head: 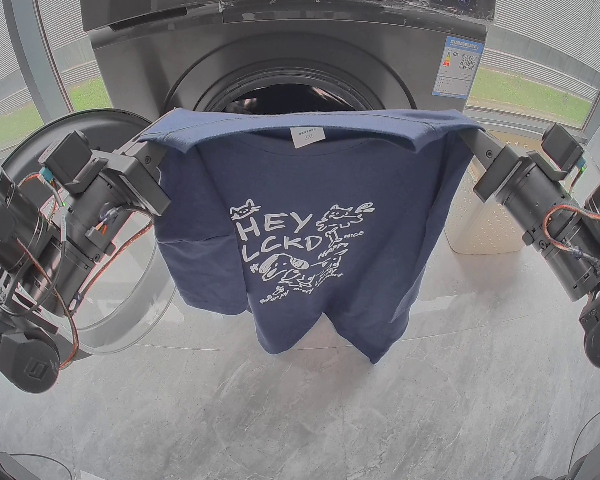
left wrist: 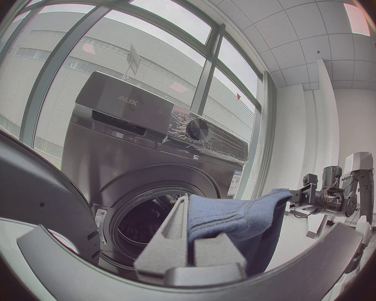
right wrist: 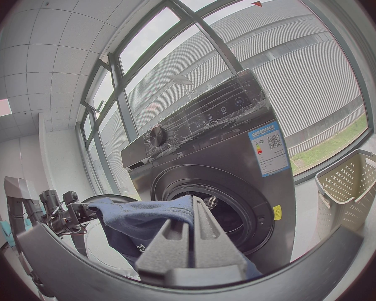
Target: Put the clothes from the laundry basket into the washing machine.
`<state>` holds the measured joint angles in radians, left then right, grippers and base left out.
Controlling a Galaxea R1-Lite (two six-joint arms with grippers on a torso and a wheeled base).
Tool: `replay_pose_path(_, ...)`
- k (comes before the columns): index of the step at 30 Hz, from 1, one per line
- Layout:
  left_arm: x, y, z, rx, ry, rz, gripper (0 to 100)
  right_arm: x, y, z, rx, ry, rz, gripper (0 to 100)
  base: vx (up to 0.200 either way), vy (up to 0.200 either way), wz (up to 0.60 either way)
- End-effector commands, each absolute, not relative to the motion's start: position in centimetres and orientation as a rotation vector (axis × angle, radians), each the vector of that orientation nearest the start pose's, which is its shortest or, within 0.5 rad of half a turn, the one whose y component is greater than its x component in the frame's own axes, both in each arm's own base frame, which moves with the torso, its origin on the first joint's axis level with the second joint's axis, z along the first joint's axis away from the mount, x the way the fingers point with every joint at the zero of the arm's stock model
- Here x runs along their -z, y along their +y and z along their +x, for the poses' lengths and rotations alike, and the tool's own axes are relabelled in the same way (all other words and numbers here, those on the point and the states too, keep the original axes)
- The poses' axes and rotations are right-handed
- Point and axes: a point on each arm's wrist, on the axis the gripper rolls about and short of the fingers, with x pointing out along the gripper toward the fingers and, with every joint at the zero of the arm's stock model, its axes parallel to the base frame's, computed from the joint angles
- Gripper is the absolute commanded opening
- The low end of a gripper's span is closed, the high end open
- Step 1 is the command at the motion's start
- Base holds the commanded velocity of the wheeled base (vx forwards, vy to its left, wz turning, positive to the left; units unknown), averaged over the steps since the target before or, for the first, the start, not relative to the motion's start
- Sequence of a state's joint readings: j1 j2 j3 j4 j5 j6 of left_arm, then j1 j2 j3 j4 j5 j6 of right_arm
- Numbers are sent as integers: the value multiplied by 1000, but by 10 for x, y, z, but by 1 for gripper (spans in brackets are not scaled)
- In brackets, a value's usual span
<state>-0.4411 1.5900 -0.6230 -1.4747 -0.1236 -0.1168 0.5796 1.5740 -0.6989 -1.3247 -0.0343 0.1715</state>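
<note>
We see a navy T-shirt (head: 300,188) with white cartoon lettering, a dark grey washing machine (head: 147,68), a cream perforated laundry basket (right wrist: 349,189), and a pale grey marbled floor (head: 313,408).

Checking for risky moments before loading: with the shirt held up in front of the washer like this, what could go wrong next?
The T-shirt, stretched between the left gripper and right gripper, spans wider than the drum opening; pushed in flat, it may catch on the rim. Its body hangs below the opening and could drape outside. The open door stands right beside the left gripper and might get bumped.
</note>
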Motion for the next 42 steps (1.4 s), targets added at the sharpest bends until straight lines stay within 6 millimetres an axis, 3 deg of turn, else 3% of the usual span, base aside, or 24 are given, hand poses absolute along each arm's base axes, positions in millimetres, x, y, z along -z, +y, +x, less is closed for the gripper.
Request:
replay_pose_path(1,-248,-112,231,582,-472,-194,0,-259,138,224,-548,-388,297,0,0,0,0)
replay_pose_path(15,-246,-114,232,588,-462,-193,0,-257,140,225,-552,-376,296,0,0,0,0)
replay_pose_path(17,-243,-132,224,657,-435,-207,0,-249,145,223,-571,-341,294,0,0,0,0)
replay_pose_path(19,-244,-137,222,679,-432,-212,0,-245,148,224,-576,-327,291,0,0,0,0)
replay_pose_path(22,-241,-153,219,749,-412,-218,0,-213,161,237,-594,-211,267,0,0,0,0)
replay_pose_path(23,-241,-153,219,749,-412,-218,0,-213,161,237,-594,-211,267,0,0,0,0)
replay_pose_path(24,-235,-157,220,757,-396,-216,0,-191,166,243,-596,-143,242,0,0,0,0)
replay_pose_path(25,-235,-157,220,757,-396,-216,0,-191,166,243,-596,-143,242,0,0,0,0)
replay_pose_path(28,-233,-161,226,758,-394,-219,0,-167,182,244,-635,-59,226,0,0,0,0)
replay_pose_path(34,-246,-167,232,756,-450,-251,0,-138,205,246,-673,-2,233,0,0,0,0)
replay_pose_path(35,-248,-167,231,756,-457,-256,0,-132,208,245,-677,17,226,100,0,0,0)
replay_pose_path(42,-253,-165,228,762,-477,-264,0,-91,209,228,-711,140,158,100,0,0,0)
